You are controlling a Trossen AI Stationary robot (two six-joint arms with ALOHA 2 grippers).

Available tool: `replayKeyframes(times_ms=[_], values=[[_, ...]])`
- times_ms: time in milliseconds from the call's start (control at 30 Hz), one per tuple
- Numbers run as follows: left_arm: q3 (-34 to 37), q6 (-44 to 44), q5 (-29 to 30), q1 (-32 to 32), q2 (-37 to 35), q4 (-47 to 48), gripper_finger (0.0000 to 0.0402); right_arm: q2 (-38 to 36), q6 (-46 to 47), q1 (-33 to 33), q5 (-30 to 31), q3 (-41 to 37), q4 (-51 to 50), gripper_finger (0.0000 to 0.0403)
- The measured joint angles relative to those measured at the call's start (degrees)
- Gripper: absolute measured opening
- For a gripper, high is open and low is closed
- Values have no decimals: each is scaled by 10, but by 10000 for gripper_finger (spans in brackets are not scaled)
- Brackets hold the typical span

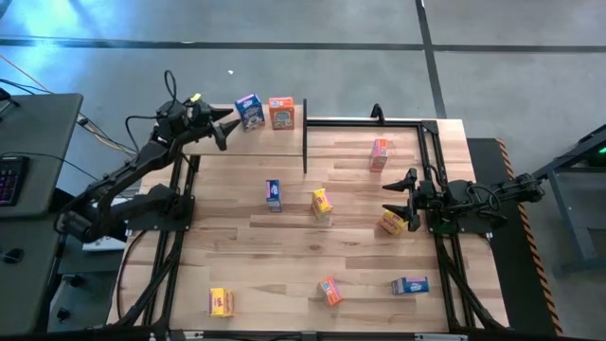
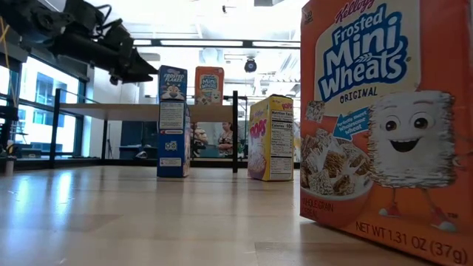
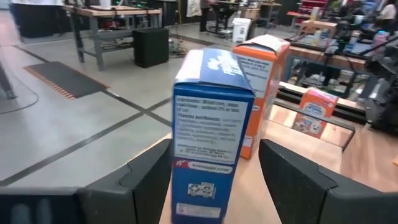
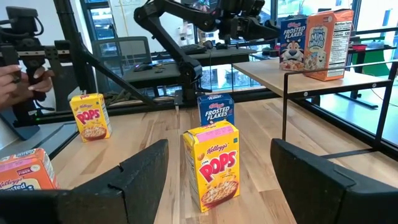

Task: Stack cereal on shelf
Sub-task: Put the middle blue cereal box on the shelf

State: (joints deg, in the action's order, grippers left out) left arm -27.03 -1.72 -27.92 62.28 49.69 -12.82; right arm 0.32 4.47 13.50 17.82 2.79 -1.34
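Observation:
The shelf [image 1: 246,142] stands at the table's far left. A blue cereal box [image 1: 250,112] and an orange one [image 1: 281,113] stand upright on its far edge. My left gripper [image 1: 227,129] is open at shelf height, just left of the blue box [image 3: 211,118]. Its fingers [image 3: 146,171] point at the box, which is just beyond their tips. My right gripper [image 1: 402,196] is open over the table's right side. It faces a standing yellow box [image 4: 211,165], and another yellow box [image 1: 393,222] lies beside it. Other boxes are scattered on the table.
On the table are a blue box [image 1: 274,194], a yellow one [image 1: 322,204], an orange one [image 1: 379,153], and near the front edge a yellow [image 1: 221,301], an orange [image 1: 329,291] and a blue [image 1: 410,285]. A black post [image 1: 305,142] marks the shelf's right end. A person's hand [image 4: 18,74] shows beyond the table.

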Motion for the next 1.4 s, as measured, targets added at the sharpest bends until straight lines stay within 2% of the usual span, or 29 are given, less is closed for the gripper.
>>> replayKeyframes(times_ms=[167,400,833,1200,1400], values=[[0,0,1,-10,-38,45,230,0,0,0,0,0,0,274],[0,-4,3,-76,-39,63,230,0,0,0,0,0,0,274],[0,-35,171,-206,-27,69,230,0,0,0,0,0,-2,274],[0,-35,242,-227,57,14,230,0,0,0,0,0,-2,274],[0,-35,267,-227,74,10,230,0,0,0,0,0,-2,274]])
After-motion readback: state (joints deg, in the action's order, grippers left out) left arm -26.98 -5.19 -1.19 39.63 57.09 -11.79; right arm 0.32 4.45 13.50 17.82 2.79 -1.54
